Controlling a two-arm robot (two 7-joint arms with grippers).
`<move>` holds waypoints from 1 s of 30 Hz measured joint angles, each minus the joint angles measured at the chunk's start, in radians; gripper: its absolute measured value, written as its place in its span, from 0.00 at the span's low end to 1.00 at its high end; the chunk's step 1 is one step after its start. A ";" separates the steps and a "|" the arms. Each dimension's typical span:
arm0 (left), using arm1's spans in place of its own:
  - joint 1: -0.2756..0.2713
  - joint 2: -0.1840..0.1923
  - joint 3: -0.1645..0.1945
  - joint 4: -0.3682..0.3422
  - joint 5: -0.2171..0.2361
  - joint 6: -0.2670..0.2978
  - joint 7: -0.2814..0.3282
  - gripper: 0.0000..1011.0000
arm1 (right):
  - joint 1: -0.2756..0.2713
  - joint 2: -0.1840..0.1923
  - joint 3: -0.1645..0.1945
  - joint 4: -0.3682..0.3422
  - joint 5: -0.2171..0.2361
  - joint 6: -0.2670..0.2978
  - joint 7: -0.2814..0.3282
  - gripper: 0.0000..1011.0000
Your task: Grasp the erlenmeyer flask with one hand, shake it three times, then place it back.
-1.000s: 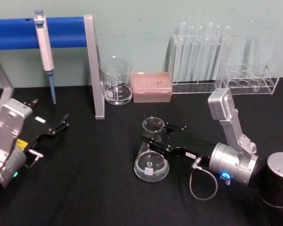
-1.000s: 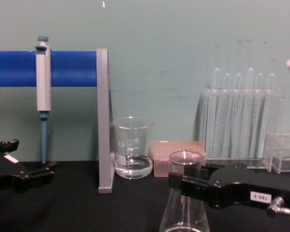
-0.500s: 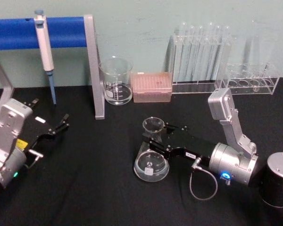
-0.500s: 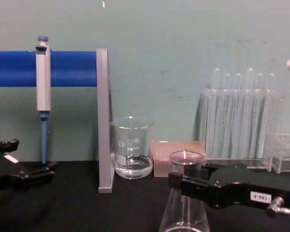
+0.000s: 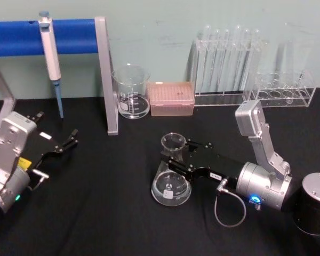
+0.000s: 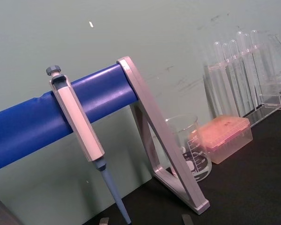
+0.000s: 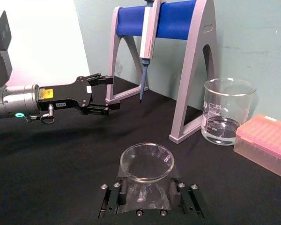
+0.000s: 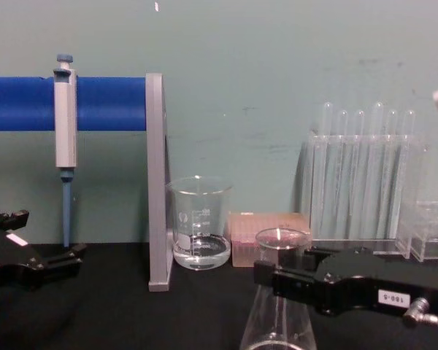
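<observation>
- Fingers (image 7: pixel 119 197) of the right gripper (image 5: pixel 175 154) are pinching the neck of the erlenmeyer flask (image 5: pixel 171 188), one on either side, just below the flared rim
- The erlenmeyer flask is standing upright with its wide base resting on the black table (image 5: pixel 106 213), near the middle, in front of the beaker (image 5: pixel 132 96) and the pink tip box (image 5: pixel 172 98) and well apart from both
- The right arm is reaching in from the right side, with its black gripper body lying level and low over the table, the silver wrist (image 5: pixel 261 189) sitting close to the surface and the grey link behind it rising up and back
- The left gripper (image 5: pixel 69 140) is idling at the left side of the table, with its fingers spread apart and pointing toward the pipette stand (image 5: pixel 104 74)
</observation>
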 joint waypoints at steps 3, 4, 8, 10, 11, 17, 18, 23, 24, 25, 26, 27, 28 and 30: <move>0.000 0.000 0.000 0.000 0.000 0.000 0.000 0.99 | 0.000 0.000 0.000 0.000 -0.001 0.002 0.000 0.56; 0.000 0.000 0.000 0.000 0.000 0.000 0.000 0.99 | 0.000 0.000 0.000 0.000 -0.001 0.002 0.000 0.59; 0.000 0.000 0.000 0.000 0.000 0.000 0.000 0.99 | 0.000 0.000 0.000 0.000 -0.001 0.002 0.000 0.73; 0.000 0.000 0.000 0.000 0.000 0.000 0.000 0.99 | 0.000 0.000 0.000 0.000 -0.001 0.002 0.000 0.79; 0.000 0.000 0.000 0.000 0.000 0.000 0.000 0.99 | 0.000 0.000 0.000 0.000 -0.001 0.002 0.000 0.81; 0.000 0.000 0.000 0.000 0.000 0.000 0.000 0.99 | 0.000 0.000 0.000 0.000 -0.001 0.002 0.000 0.97; 0.000 0.000 0.000 0.000 0.000 0.000 0.000 0.99 | 0.000 0.000 0.000 0.000 -0.001 0.002 0.000 0.99; 0.000 0.000 0.000 0.000 0.000 0.000 0.000 0.99 | 0.000 0.000 0.000 0.000 -0.001 0.001 0.000 0.99; 0.000 0.000 0.000 0.000 0.000 0.000 0.000 0.99 | 0.000 0.000 0.000 0.000 -0.001 0.001 0.000 0.99; 0.000 0.000 0.000 0.000 0.000 0.000 0.000 0.99 | 0.000 0.000 0.000 0.000 -0.001 0.001 0.000 0.99; 0.000 0.000 0.000 0.000 0.000 0.000 0.000 0.99 | 0.000 0.000 0.000 0.000 -0.001 0.001 0.000 0.99; 0.000 0.000 0.000 0.000 0.000 0.000 0.000 0.99 | 0.000 0.000 0.000 0.000 -0.001 0.001 0.000 0.99; 0.000 0.000 0.000 0.000 0.000 0.000 0.000 0.99 | 0.000 0.000 0.000 0.000 -0.001 0.001 0.000 0.99; 0.000 0.000 0.000 0.000 0.000 0.000 0.000 0.99 | 0.000 0.000 0.000 0.000 -0.001 0.001 0.000 0.99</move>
